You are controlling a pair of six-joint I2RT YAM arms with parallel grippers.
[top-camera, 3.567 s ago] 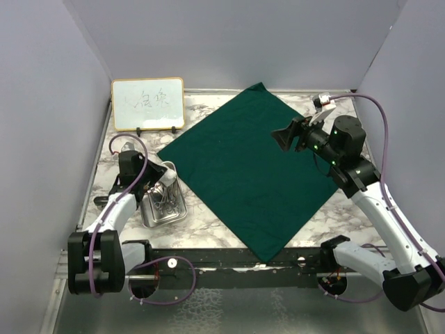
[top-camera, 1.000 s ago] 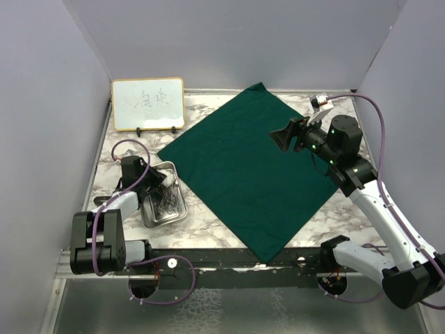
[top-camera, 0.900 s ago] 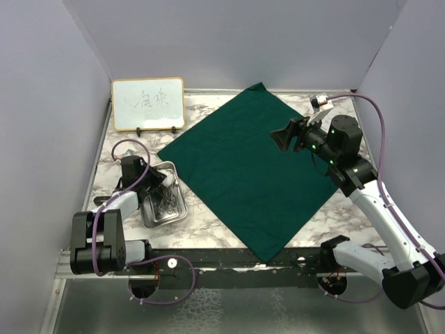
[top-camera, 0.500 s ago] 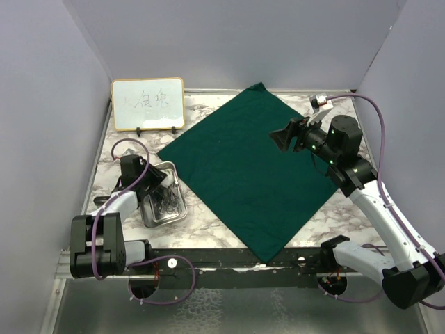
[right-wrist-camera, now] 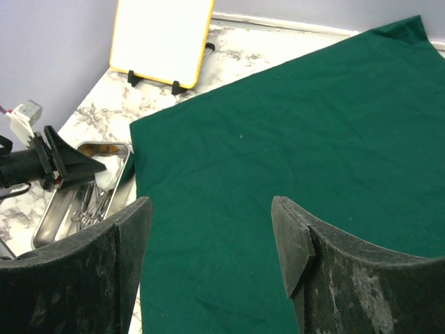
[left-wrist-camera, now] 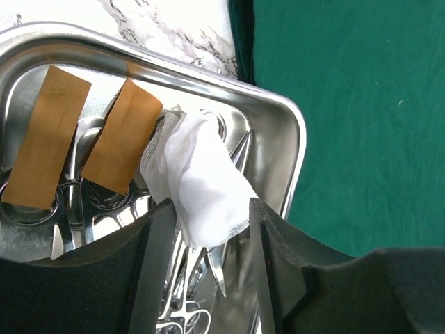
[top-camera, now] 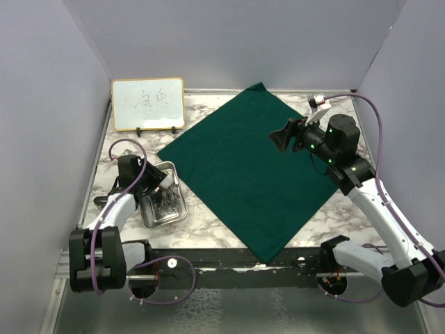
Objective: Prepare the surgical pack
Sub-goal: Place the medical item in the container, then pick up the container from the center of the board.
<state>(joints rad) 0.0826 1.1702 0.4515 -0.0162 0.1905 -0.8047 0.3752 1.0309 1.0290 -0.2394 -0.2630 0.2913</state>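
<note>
White gauze (left-wrist-camera: 198,177) sits wadded right between the left gripper's (left-wrist-camera: 208,207) fingers, over the corner of the steel tray (left-wrist-camera: 295,139), with the silver instruments (left-wrist-camera: 182,289) piled underneath. The jaws stand apart but the wad fills the gap, so I honestly can't tell if it's pinched or just lying there. My worry: if it's loose, a lift could drop it back on the instruments, or it snags a scissor tip and drags it along. The tray rim is just right of that gripper, and the green drape (top-camera: 243,174) edge starts just past it, so a low swing could clip the rim and shove the tray. The right gripper (right-wrist-camera: 211,209) hangs wide apart and empty above the drape, with loads of room below and ahead
</note>
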